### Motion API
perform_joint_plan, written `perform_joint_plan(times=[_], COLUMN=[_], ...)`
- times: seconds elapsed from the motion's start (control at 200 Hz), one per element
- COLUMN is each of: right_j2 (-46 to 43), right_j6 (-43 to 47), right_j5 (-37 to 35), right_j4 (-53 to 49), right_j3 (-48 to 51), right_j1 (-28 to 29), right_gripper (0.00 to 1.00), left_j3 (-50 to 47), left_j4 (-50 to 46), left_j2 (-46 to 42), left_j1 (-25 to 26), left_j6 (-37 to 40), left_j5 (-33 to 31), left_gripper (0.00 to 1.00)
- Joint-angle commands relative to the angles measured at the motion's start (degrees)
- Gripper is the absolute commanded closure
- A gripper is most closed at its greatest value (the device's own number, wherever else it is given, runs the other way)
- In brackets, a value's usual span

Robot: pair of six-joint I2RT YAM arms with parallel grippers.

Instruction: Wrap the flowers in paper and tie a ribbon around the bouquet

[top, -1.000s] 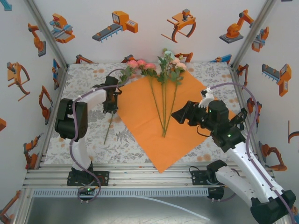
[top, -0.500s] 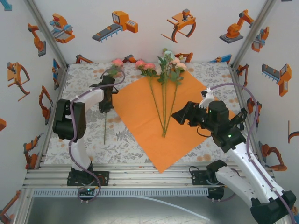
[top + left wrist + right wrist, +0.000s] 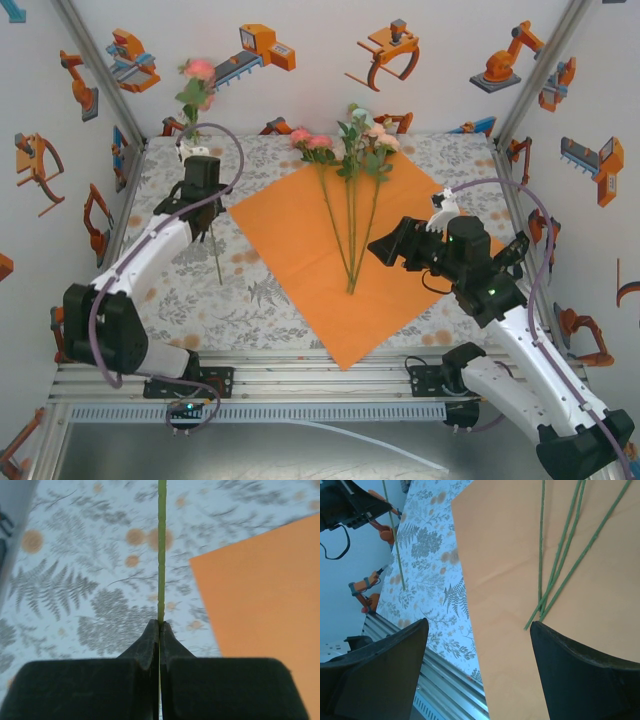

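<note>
The table (image 3: 190,300), covered with a grey fern-print cloth, carries the orange paper (image 3: 290,240). The paper lies flat and is turned like a diamond, with one corner reaching the near edge. On the paper lie the flowers (image 3: 351,200): their long green stems meet near the middle of the sheet and fan out to pink, white and pale-green heads around its far corner. The right gripper (image 3: 385,245) hovers above the right part of the paper, its jaws spread wide and holding nothing. To the left of the paper, the left gripper (image 3: 160,626) has its jaws pressed together on the thin stem of a single rose (image 3: 198,72). This rose stands nearly upright, its pink head high above the cloth.
</note>
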State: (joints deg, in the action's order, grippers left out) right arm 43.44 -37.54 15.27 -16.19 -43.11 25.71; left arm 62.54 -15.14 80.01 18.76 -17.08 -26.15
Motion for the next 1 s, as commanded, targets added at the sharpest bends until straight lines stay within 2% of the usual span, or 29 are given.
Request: perform_joint_plan(times=[0.0, 0.095, 0.195, 0.375, 0.561, 0.836, 0.991], right_j2=[-0.40, -0.36, -0.46, -1.58, -3.17, -6.31, -7.22], right_j6=[-0.62, -1.04, -1.22, -1.48, -1.48, -0.96, -1.04], right_j5=[-0.94, -0.85, -0.77, -1.02, -1.97, -3.83, -4.16], right_j4=[0.71, 1.30, 1.42, 0.86, -0.37, -3.47, -4.50], right_j3=[0.13, 0.39, 0.46, 0.66, 0.75, 0.92, 0.82], right_j1=[0.46, 0.39, 0.39, 0.39, 0.43, 0.42, 0.46], right_gripper=[0.26, 0.26, 0.25, 0.26, 0.26, 0.26, 0.26], left_j3=[-2.86, -3.61, -2.92, 3.14, 10.99, 24.13, 31.05], left_j4=[12.98, 19.46, 26.15, 33.83, 39.05, 36.08, 30.00], left_j2=[-4.27, -5.13, -3.14, 5.74, 16.71, 30.24, 37.13], left_j1=[1.40, 4.05, 7.51, 13.03, 18.42, 26.43, 30.15], left_j6=[-2.77, -5.19, -9.82, -17.11, -22.91, -20.54, -13.80], left_j5=[11.82, 19.79, 25.36, 28.47, 27.90, 29.39, 27.40], left_gripper=[1.00, 1.00, 1.00, 1.00, 1.00, 1.00, 1.00])
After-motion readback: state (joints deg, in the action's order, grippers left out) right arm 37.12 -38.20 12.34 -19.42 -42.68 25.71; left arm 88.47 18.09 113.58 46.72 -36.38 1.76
